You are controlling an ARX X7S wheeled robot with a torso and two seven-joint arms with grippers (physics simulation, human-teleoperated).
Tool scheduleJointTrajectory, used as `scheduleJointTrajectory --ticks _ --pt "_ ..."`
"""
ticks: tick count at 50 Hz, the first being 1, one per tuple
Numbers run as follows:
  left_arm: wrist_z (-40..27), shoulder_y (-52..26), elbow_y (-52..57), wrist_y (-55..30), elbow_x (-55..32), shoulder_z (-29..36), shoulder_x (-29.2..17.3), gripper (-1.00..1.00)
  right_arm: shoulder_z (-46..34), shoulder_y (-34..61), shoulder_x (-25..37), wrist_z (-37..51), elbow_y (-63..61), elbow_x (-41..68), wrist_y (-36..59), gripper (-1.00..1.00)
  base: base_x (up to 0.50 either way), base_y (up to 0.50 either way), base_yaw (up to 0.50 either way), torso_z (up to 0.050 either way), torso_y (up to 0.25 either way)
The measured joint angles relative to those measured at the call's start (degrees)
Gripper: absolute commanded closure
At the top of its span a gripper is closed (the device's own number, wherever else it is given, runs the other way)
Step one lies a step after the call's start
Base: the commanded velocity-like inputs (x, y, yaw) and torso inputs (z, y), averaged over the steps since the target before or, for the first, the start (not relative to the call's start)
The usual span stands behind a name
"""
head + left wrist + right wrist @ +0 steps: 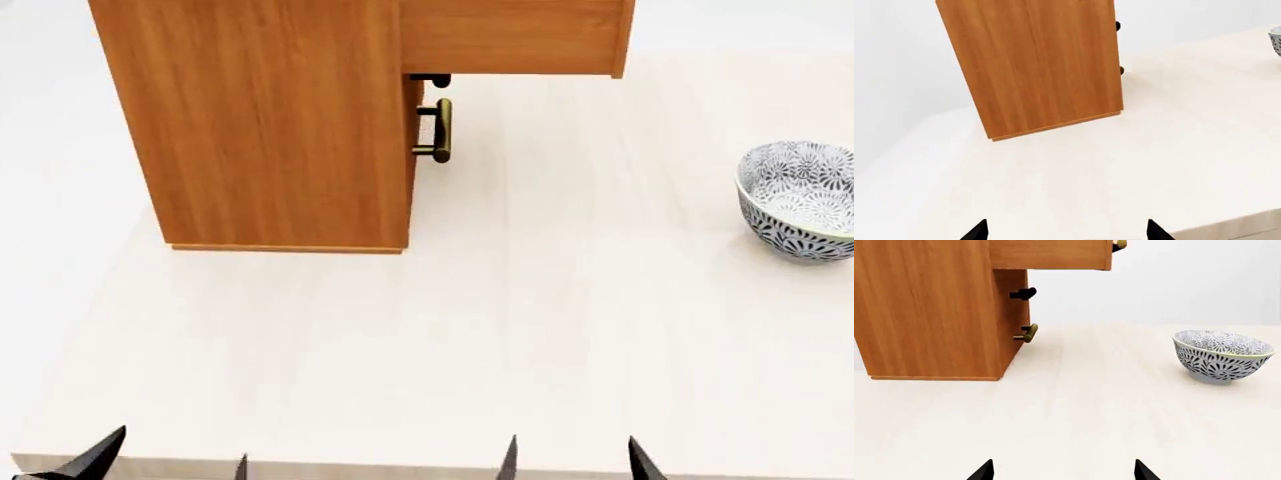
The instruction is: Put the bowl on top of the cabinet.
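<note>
The bowl (801, 200), white with a dense dark floral pattern, sits upright on the pale table at the far right; it also shows in the right wrist view (1221, 356) and just at the edge of the left wrist view (1275, 41). The orange-brown cabinet (267, 120) stands at the back left with one upper drawer (514, 35) pulled out; its top is out of view. My left gripper (167, 462) and right gripper (571, 462) hang open over the table's near edge, far from the bowl, each with nothing between its fingers.
A brass bar handle (442, 130) sticks out from the cabinet front below the open drawer. The table's near edge (400, 468) runs just under my fingertips. White floor lies to the left of the table.
</note>
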Motion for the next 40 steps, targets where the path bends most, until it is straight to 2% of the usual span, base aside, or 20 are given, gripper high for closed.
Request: scheduleJointTrajectory --ticks 7,15,24,40 --pt "0.5 -1.3 17.0 -13.8 -2.6 -1.4 -0.9 -1.00 2.5 1.7 2.7 2.7 -17.0 5.0 14.1 -1.00 0.00 0.00 0.00 0.000 0.000" --pt "0.5 -1.7 28.6 -22.4 -4.3 -2.5 -1.7 -1.00 4.5 1.6 4.3 4.5 -29.0 8.7 22.5 -1.00 0.00 0.00 0.00 0.000 0.000" --pt "0.0 -0.7 34.5 -25.7 -4.4 -1.4 -2.6 -1.00 6.1 0.2 5.2 5.1 -34.4 11.1 25.7 -1.00 0.12 -0.02 0.00 0.000 0.000" --pt "-0.9 1.1 38.5 -27.2 -4.9 -1.0 -3.5 -1.00 6.5 -2.4 6.3 5.2 -36.7 11.8 25.5 -1.00 0.49 -0.08 0.00 0.000 0.000"
